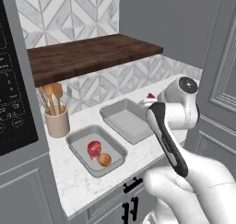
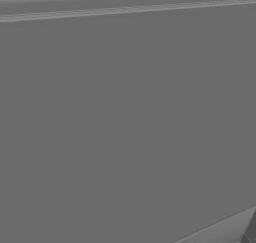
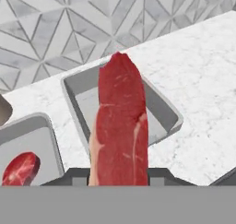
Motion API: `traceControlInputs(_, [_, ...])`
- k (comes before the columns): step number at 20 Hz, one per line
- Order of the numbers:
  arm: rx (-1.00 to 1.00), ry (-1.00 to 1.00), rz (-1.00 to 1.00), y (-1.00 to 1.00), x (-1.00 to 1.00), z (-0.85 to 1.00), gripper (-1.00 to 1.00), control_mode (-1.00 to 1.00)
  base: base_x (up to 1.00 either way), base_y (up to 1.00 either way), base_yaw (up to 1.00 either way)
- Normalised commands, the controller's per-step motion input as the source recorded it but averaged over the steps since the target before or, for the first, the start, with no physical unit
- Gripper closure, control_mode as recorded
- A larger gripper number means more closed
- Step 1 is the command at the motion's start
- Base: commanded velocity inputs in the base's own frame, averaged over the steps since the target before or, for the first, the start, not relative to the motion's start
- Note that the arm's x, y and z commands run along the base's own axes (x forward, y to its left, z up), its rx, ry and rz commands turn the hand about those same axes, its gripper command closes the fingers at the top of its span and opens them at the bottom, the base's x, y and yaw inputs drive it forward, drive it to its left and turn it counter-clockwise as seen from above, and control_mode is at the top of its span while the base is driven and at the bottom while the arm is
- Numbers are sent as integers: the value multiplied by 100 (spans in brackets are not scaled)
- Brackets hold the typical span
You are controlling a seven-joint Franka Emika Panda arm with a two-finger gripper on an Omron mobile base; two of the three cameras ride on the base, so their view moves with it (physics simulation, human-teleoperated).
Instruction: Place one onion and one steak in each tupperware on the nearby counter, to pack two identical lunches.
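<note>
Steak [image 3: 120,126] stands up right in front of my hand camera, a long red slab with a pale fat edge, clamped at its lower end in my pincer [image 3: 119,174], whose dark jaws are closed against its sides. Beyond it, on the white marble desk [image 3: 203,80], lies the far tupperware [image 3: 159,105], a grey rectangular tub, with the steak held above its near side. To its left sits the near tupperware [image 3: 46,126], with a second steak [image 3: 19,168] lying in it.

From the left base view, that near tupperware [image 1: 76,140] holds the second steak [image 1: 94,148] and an onion [image 1: 104,160] just beside each other. The far tupperware [image 1: 120,119] lies next to it, partly behind my arm. A beige utensil crock [image 1: 57,122] with wooden spoons stands near the tubs, under the dark wooden shelf [image 1: 92,55].
</note>
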Motion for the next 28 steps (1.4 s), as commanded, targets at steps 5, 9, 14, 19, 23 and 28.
traceControlInputs(5, [-1, 33, 5, 2, 100, -62, 100, -100, 0, 0, 0])
traceControlInputs(9, [-4, 6, 2, 15, 100, -63, 100, -100, 0, 0, 0])
traceControlInputs(14, [-6, -2, 0, 38, 100, -79, 100, -100, 0, 0, 0])
traceControlInputs(19, [-1, -2, 0, 8, 88, -72, -100, -100, 0, 0, 0])
traceControlInputs(23, [0, 0, 0, 0, 9, 0, -100, -100, 0, 0, 0])
traceControlInputs(28, [0, 0, -3, 0, 0, 73, -100, -100, 0, 0, 0])
